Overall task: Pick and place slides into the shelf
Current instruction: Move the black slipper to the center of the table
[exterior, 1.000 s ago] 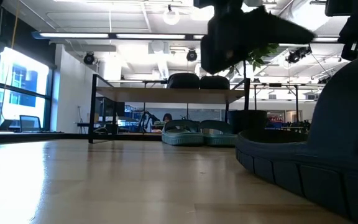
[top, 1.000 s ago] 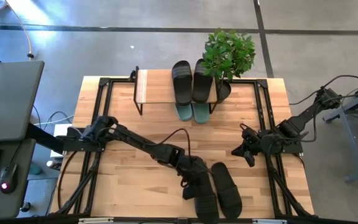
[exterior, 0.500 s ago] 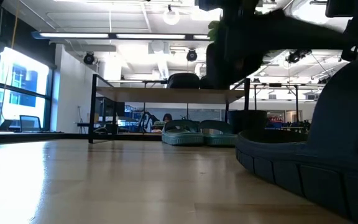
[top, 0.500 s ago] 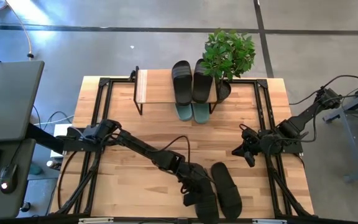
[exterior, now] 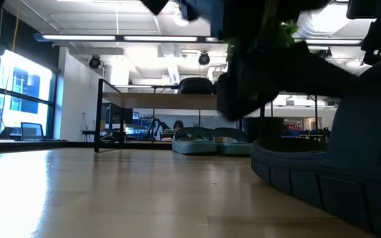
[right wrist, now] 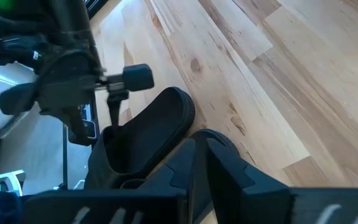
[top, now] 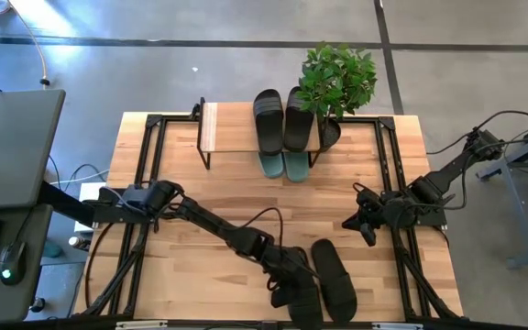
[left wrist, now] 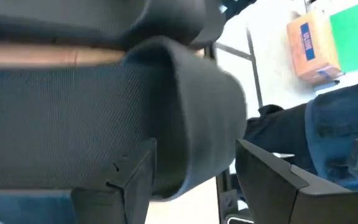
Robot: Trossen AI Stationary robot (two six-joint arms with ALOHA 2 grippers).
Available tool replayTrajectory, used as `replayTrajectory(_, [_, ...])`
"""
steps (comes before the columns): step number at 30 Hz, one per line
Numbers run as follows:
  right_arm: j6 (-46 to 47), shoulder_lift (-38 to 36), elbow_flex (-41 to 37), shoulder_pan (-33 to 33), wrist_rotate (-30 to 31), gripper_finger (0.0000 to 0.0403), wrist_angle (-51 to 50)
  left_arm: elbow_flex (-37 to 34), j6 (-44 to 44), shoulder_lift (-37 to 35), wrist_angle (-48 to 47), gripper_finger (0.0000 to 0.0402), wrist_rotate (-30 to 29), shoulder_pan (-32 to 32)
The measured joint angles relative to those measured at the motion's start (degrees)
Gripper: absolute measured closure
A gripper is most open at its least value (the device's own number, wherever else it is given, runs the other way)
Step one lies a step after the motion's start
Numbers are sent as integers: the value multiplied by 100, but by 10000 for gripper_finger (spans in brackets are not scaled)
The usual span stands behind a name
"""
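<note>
Two black slides lie near the table's near edge: one [top: 335, 278] lies free on its sole, the other [top: 305, 300] lies partly under my left gripper [top: 287, 280]. That gripper is open, a finger on each side of this slide's wide strap [left wrist: 191, 106]. The low view shows a black slide [exterior: 336, 172] close up, with the left gripper [exterior: 256, 73] above it. The shelf [top: 236, 128] stands at the far edge, with a black pair [top: 282, 117] on its plank and a green pair [top: 282, 166] on the table beneath. My right gripper [top: 360, 223] waits shut at the right side. My left gripper comes at the black slide from above, slanting toward the near edge, its fingers [left wrist: 132, 180] on either side of the strap's edge [left wrist: 188, 155]. Whether a finger touches the strap, I cannot tell. The slide lies on the table.
A potted plant [top: 337, 78] stands at the shelf's right end, close to the black pair. The left part of the shelf plank [top: 223, 128] is bare. Black frame rails [top: 149, 174] run along both table sides. Bare wood [top: 246, 197] lies between shelf and arms.
My left gripper has moved toward the near edge and down, onto the left one of the two black slides there. Neither slide has shifted.
</note>
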Motion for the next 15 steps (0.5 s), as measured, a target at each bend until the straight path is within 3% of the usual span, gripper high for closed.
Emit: replayTrajectory(15, [-46,0,0,0,2,372,-39,9,-99,101,355,204,229,-78])
